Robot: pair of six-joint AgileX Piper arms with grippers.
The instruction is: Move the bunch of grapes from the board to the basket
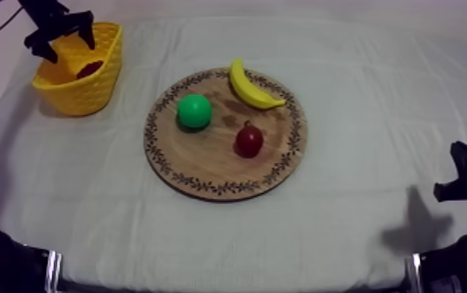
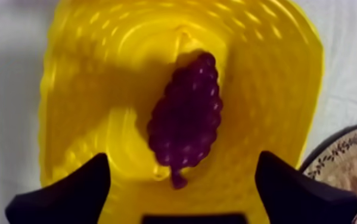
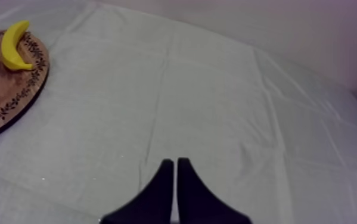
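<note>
Spread wide, the 2 fingers [image 2: 67,196] of my left gripper [image 2: 182,179] hang above the grapes [image 2: 186,122] lying in the basket [image 2: 85,71], my right gripper [image 3: 176,162] rests closed on nothing, and lifting crooked could snag that basket and spill them.

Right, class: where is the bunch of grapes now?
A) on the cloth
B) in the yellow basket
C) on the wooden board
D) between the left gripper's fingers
B: the bunch of grapes lies inside the yellow basket, below the open left gripper.
</note>
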